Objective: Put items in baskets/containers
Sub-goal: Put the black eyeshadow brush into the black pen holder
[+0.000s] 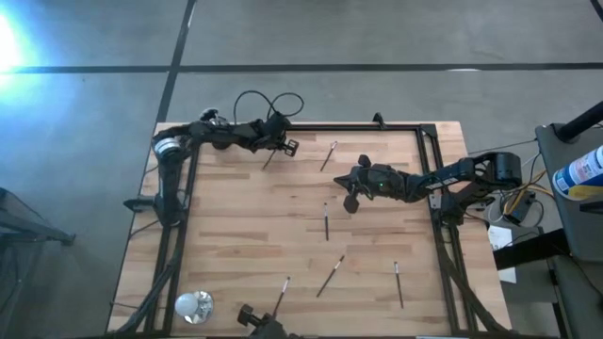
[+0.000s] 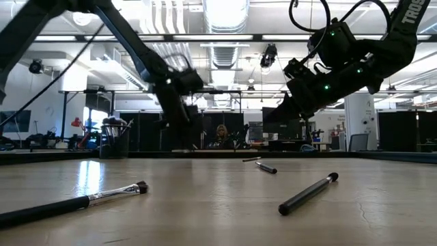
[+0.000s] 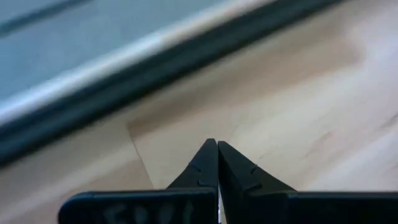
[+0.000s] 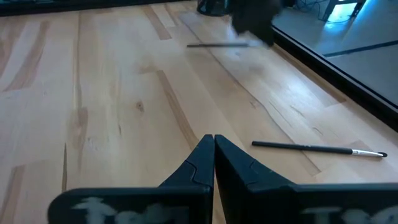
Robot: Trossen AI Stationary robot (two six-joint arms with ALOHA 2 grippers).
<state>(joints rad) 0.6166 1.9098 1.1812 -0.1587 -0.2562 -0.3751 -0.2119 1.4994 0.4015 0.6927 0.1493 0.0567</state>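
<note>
- left gripper [image 3: 217, 149] sits at the far left of the table [image 1: 245, 235], fingers pressed together with nothing visible between them; a thin brush [image 1: 270, 158] lies just beside it on the wood in the high view.
- right gripper [image 4: 214, 144] hovers toward the far right-centre, fingers also together and empty; a brush with a pale tip [image 4: 318, 148] lies just ahead of it.
- other brushes are scattered: one mid-table [image 1: 326, 222], one far [image 1: 328, 155], three toward the near edge [image 1: 330, 275] [image 1: 399, 284] [image 1: 281, 295].
- the black cup [image 2: 115, 141] stands at the table's far left in the low view, dark handles poking out of its top; it cannot be picked out in the high view.
- a shiny whitish round object [image 1: 193, 304] sits at the near left corner.
- risk: the left fingers look to have closed on air, so lifting now would likely carry nothing to the cup.
- risk: slim handles lying flat give little to pinch; a closing finger could roll one away or off the edge.
- risk: the cup is narrow and already crowded, so a tilted brush might catch the rim or tip it.
</note>
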